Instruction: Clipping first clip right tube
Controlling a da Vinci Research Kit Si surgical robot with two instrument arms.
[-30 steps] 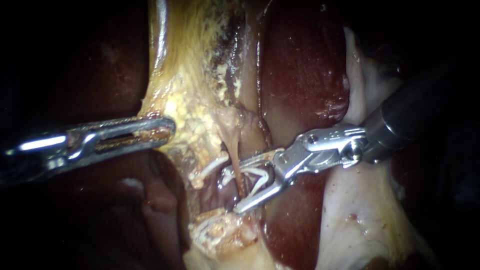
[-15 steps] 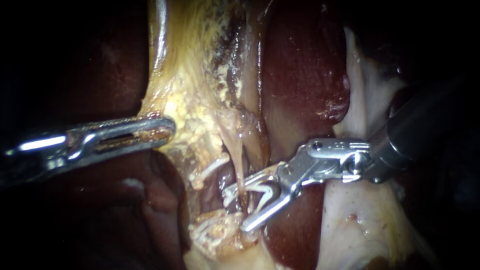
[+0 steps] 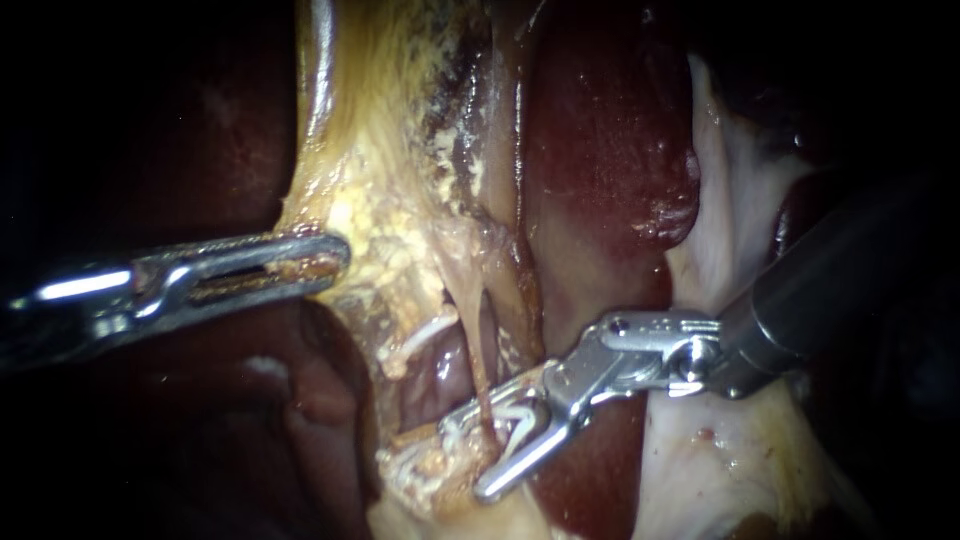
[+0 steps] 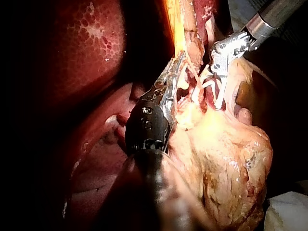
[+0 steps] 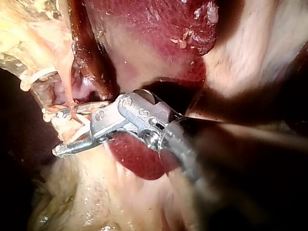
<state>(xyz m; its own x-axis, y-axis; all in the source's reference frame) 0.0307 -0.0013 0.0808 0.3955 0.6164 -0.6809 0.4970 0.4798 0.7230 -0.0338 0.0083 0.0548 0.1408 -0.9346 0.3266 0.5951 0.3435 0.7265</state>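
Note:
My right instrument comes in from the right with its jaws wide apart and a white clip seated between them. The open clip straddles a thin pale tube that runs down from the yellow fatty tissue. The right wrist view shows the same: the right instrument has a jaw on either side of the tube. My left instrument reaches in from the left, jaws shut on the edge of the yellow tissue. In the left wrist view the left instrument pinches that tissue beside the clip.
Dark red liver lies behind the tube and under my right instrument's shaft. Pale whitish tissue spreads at the lower right. A white strand crosses just left of the tube. A bulky yellow fatty mass lies beside my left instrument's shaft.
My right instrument has slid down along the tube with the open clip, its shaft dropping lower. My left instrument and the tissue it holds have stayed put.

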